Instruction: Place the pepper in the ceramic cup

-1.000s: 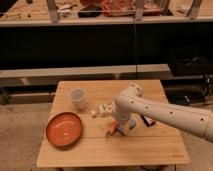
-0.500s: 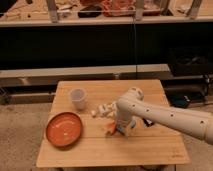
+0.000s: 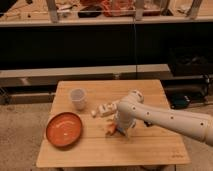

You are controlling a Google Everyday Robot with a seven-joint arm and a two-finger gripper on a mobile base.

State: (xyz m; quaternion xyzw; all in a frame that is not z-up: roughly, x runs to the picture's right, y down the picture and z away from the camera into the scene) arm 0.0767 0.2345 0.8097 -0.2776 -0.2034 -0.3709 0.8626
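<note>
The orange pepper (image 3: 112,131) lies on the wooden table (image 3: 150,150) near its middle, partly hidden by my gripper. My gripper (image 3: 119,128) points down at the table just right of the pepper, at the end of the white arm (image 3: 165,118) that reaches in from the right. The small white ceramic cup (image 3: 77,98) stands upright at the table's back left, well apart from the gripper. It looks empty.
A round orange-red plate (image 3: 64,129) lies at the front left. A blue sponge (image 3: 125,126) sits right by the gripper, mostly hidden. Some small pale objects (image 3: 102,110) lie between cup and gripper. A dark shelf unit stands behind the table.
The arm's wrist has shifted slightly to the right. The pepper, cup and plate have stayed in place.
</note>
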